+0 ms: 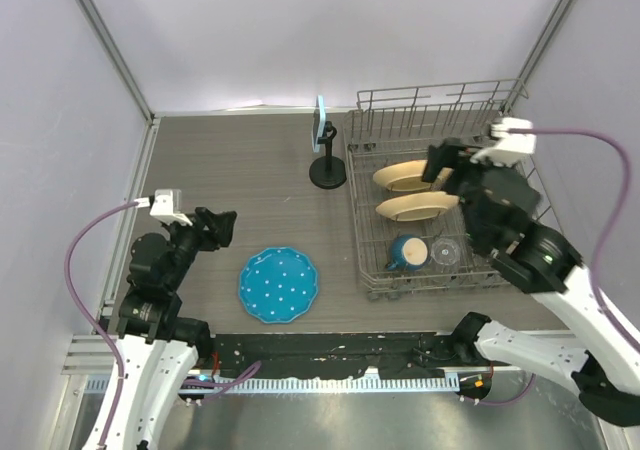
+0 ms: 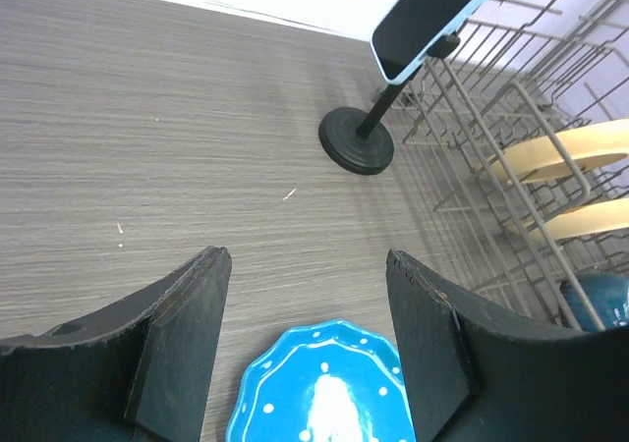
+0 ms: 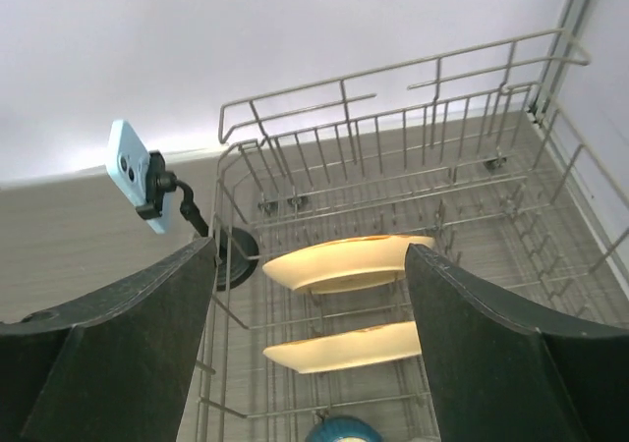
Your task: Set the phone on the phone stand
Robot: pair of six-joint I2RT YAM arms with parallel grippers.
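The phone (image 1: 320, 123), light blue with a black screen, sits clamped in the cradle of the black phone stand (image 1: 327, 175) at the back middle of the table. It also shows in the left wrist view (image 2: 432, 17) on the stand (image 2: 357, 141), and from behind in the right wrist view (image 3: 133, 170). My left gripper (image 1: 224, 226) is open and empty, over the table left of the blue plate, far from the stand. My right gripper (image 1: 440, 158) is open and empty, above the dish rack, to the right of the stand.
A round blue dotted plate (image 1: 279, 284) lies near the front middle. A wire dish rack (image 1: 440, 120) on the right holds two cream plates (image 1: 412, 192), a blue cup (image 1: 408, 253) and a clear glass (image 1: 446, 252). Walls enclose the table.
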